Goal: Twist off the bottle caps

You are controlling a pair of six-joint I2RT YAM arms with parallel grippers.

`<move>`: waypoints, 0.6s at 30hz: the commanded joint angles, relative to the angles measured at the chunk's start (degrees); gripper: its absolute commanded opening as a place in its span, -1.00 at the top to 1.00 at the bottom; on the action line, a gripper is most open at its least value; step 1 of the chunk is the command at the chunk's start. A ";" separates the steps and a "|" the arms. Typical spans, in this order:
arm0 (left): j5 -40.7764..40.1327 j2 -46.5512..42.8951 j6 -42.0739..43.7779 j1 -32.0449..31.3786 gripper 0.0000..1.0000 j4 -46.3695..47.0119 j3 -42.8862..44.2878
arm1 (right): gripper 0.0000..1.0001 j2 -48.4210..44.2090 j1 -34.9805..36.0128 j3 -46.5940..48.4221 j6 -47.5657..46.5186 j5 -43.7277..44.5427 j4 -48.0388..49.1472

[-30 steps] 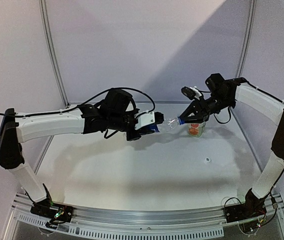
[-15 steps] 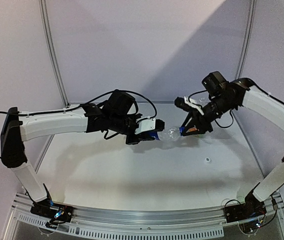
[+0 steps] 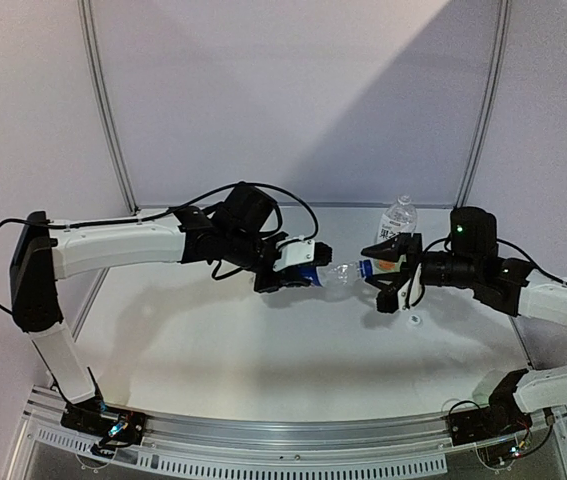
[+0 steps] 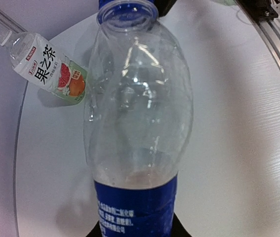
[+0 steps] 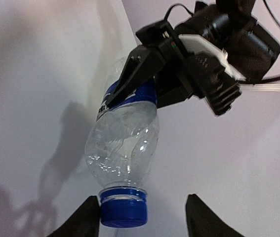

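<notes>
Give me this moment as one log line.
left gripper: shut on Pepsi bottle | right gripper: open around blue cap | blue cap: on bottle

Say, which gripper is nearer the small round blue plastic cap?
Right. The right gripper is open around the blue cap; the left gripper holds the clear plastic bottle farther down.

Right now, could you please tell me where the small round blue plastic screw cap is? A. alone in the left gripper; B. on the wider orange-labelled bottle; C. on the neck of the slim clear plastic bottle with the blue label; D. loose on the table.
C: the blue cap sits on the neck of the slim bottle, while the left gripper holds that bottle by its labelled end.
</notes>
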 commanded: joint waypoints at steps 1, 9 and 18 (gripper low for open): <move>0.58 0.35 -1.05 0.33 1.00 0.14 0.61 | -0.41 -5.59 0.09 4.57 -3.38 0.58 -8.39; -3.03 -1.62 -1.35 0.90 1.00 0.91 -1.74 | -0.90 -7.59 0.05 20.77 23.80 5.30 -42.53; -9.65 -3.44 0.64 0.82 1.00 5.94 -3.57 | -0.72 18.97 -5.39 41.96 74.63 -16.23 -64.92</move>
